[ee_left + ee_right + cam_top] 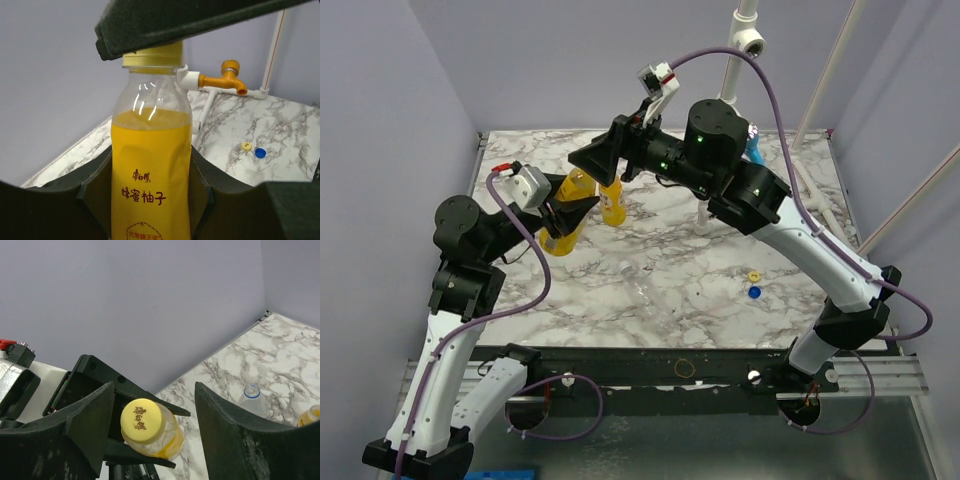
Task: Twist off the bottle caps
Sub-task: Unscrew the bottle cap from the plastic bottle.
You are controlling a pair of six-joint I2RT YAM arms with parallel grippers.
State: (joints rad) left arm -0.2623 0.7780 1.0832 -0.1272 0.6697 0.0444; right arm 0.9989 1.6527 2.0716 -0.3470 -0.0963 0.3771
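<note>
— Yellow-orange plastic bottle [150, 165] with the yellow label; where is it?
— Between the left jaws, which are closed against its sides low on the label; from overhead it leans, and its base is well clear of the white-and-grey marble tabletop [790, 300]
— And its round ribbed yellow screw cap [142, 421]?
— On the neck; the right jaws hang over it spread wide, one dark finger [95, 415] close beside the cap, the other well clear of it; neither presses on it, so they hold nothing
— What else lies about?
— A second yellow-orange bottle [613, 203] stands upright just beside the held one; a clear plastic bottle [645, 290] lies on its side nearer the arm bases; a loose yellow cap [754, 276] and a loose blue cap [754, 292] sit just beside each other toward the right, well apart from the bottles; an orange tap [231, 79] on a white pipe shows behind the held bottle in the left wrist view
</note>
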